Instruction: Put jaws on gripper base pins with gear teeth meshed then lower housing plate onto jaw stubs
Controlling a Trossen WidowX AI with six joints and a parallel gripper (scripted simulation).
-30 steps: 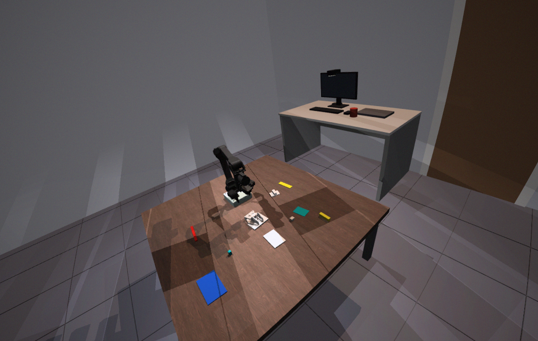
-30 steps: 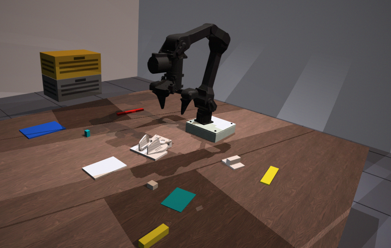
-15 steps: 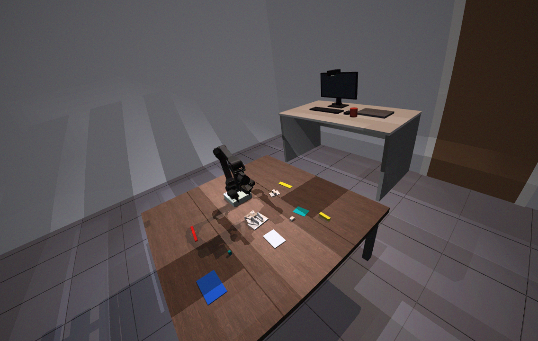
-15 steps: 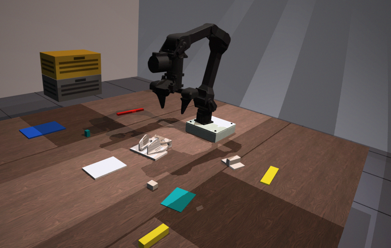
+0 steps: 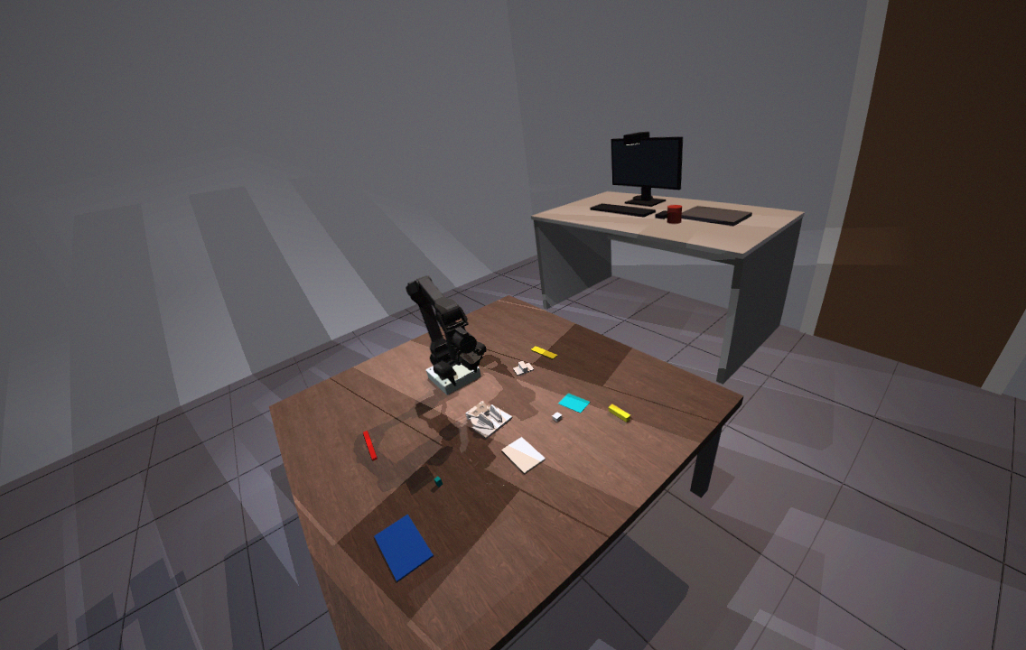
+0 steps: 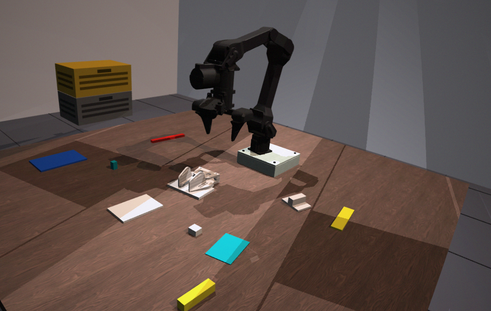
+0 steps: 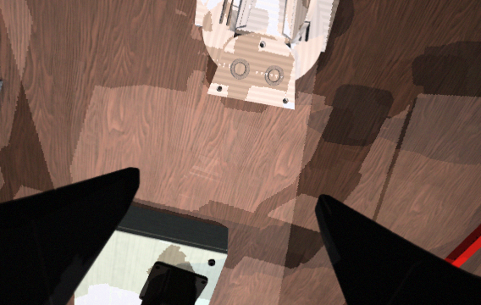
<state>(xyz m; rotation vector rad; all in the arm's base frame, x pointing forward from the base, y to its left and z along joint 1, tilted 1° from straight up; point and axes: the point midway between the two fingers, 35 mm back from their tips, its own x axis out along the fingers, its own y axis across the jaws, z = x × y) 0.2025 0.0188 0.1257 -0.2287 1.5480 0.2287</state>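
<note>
Housing plate apparently level over 2 jaws.
Exterior view: the assembly lies left of and below the raised robot gripper, fingers spread, nothing held; jaws point away, so further retreat should go opposite.

The black arm arches above its pale base block on the wooden table, its claw open, fingers pointing down, apart from the off-white gripper assembly. Two upright jaws stand on that assembly, beside a plate at its rear. Near it lies a flat off-white panel; a small white cube sits near a cyan sheet. A yellow bar lies in front, a flat yellow strip near a stepped off-white piece. A blue panel, a teal block and a red bar lie farther back.
</note>
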